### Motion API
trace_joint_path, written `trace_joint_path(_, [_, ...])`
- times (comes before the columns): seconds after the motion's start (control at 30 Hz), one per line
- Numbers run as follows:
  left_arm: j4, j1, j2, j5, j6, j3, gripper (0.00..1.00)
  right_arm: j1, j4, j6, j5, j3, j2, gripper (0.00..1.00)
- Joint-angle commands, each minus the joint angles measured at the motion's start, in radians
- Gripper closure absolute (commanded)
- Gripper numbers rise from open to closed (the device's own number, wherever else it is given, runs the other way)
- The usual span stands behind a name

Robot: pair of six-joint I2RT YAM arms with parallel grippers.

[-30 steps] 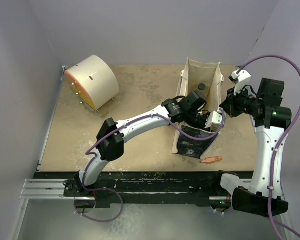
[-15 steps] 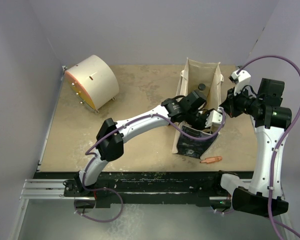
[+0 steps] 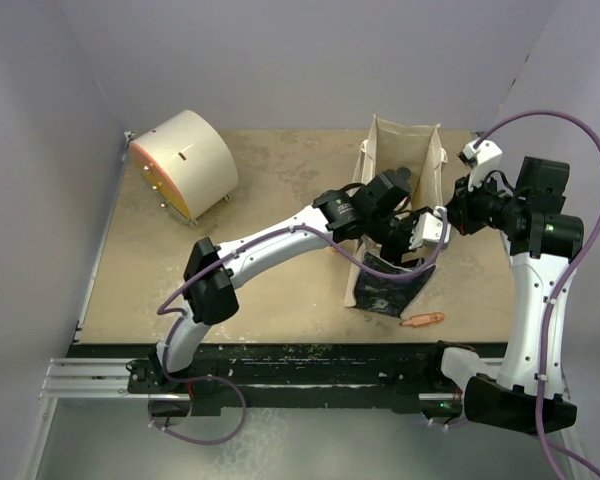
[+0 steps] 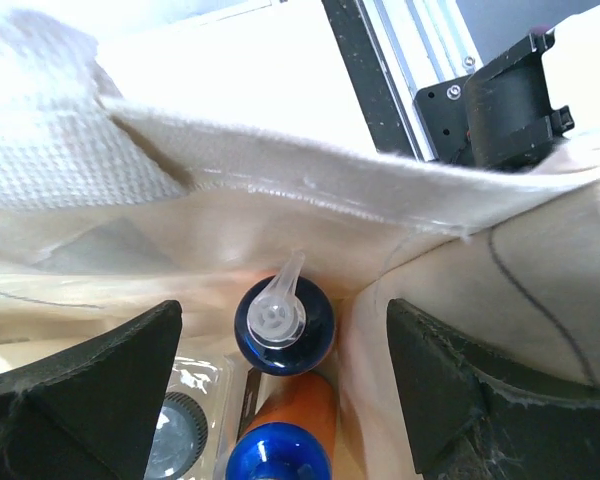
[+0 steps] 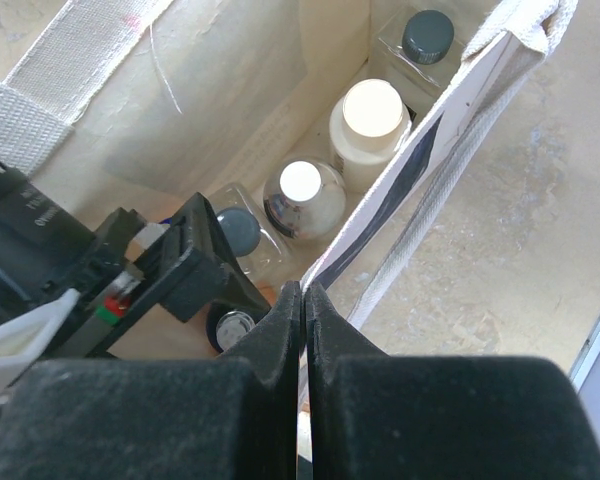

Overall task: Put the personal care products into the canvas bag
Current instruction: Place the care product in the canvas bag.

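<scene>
— The left gripper [image 3: 408, 238] hung in the mouth of the beige canvas bag [image 3: 380, 150]. Its black fingers [image 4: 90, 380] were spread wide and held nothing.

— What lay under it?

— An orange bottle with a blue cap and clear nozzle [image 4: 280, 325] stood upright in a corner of the bag, between the fingers and clear of both. A second blue-capped orange bottle [image 4: 275, 450] sat just beside it. A clear squarish bottle with a dark cap [image 4: 175, 440] was next to that one.

— And the right gripper?

— The right gripper [image 5: 302, 300] was pressed closed on the rim of the bag's side wall, with the fabric pinched between its fingers. Its camera looked down into the bag. There a silver bottle with a white cap [image 5: 302, 195] stood just beside a cream-white bottle [image 5: 372, 115]. Another clear squarish bottle with a black cap [image 5: 427, 38] was at the far end.

— Anything outside the bag?

— A large cream drum with an orange face [image 3: 185, 165] lay at the far left of the tan table [image 3: 270, 290], well apart from the bag. A small orange stick [image 3: 420, 320] lay near the bag's dark printed panel [image 3: 385, 290].
</scene>
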Motion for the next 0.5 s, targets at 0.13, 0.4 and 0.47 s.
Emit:
trace_joint_path(0.13, [-0.022,-0.011,-0.119,0.032,0.039,0.061,0.13,-0.004,0.100,-0.008,-0.030,0.029,-0.029,1.00])
trace_joint_path(0.4, [-0.021,0.010,-0.156,0.026,0.020,0.064,0.08,-0.005,0.111,-0.007,-0.025,0.024,-0.029,1.00])
trace_joint_path(0.47, [-0.015,0.018,-0.172,0.023,0.012,0.051,0.08,-0.005,0.112,-0.006,-0.024,0.024,-0.029,1.00])
